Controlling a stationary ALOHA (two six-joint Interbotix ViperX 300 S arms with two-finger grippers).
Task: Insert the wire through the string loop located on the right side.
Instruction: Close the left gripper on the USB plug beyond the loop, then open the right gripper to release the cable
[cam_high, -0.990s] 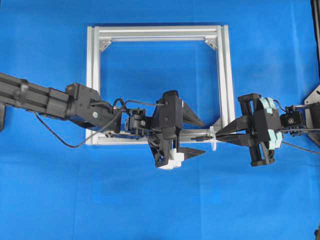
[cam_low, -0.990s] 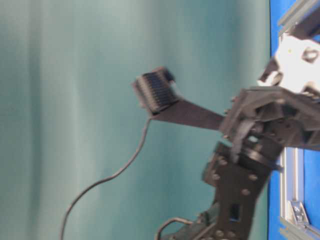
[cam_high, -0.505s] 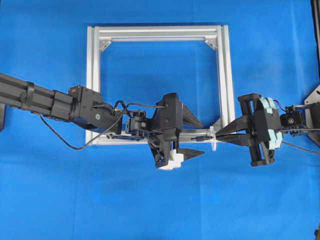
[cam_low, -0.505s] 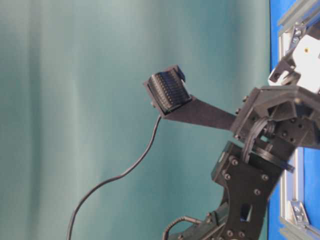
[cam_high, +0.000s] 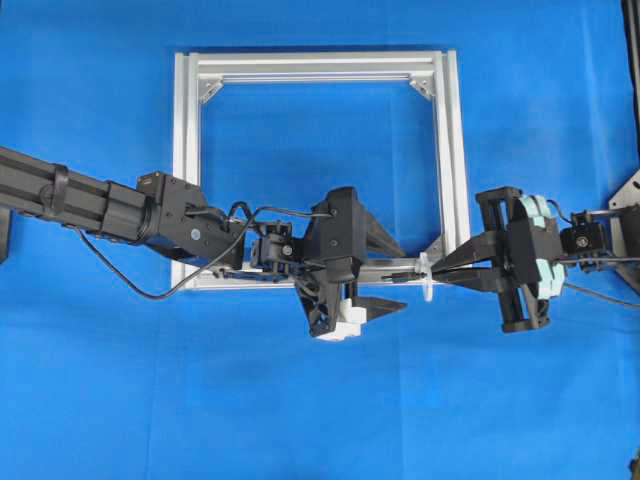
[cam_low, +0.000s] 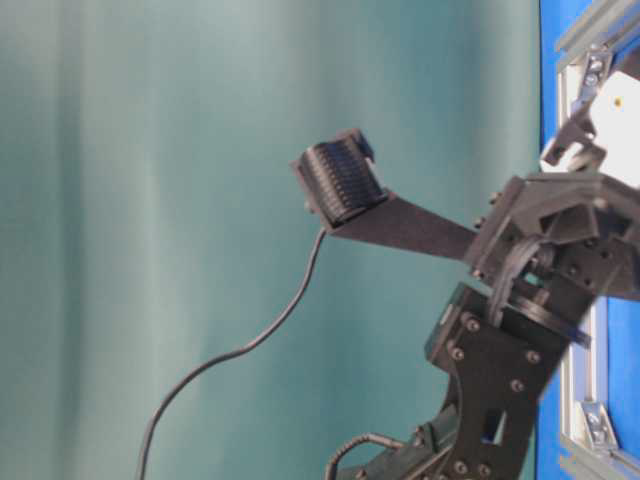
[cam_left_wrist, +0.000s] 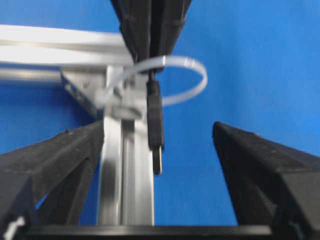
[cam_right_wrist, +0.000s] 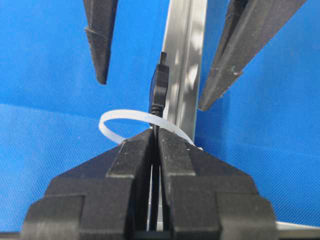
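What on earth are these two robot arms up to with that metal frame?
They are threading a thin black wire through a tiny white string loop fixed at the corner of an aluminium frame. The right gripper is pinched shut on the wire, and the plug end pokes through the loop toward the other arm. The left gripper waits with its jaws wide on either side of that plug, not touching it, seemingly ready to take it.
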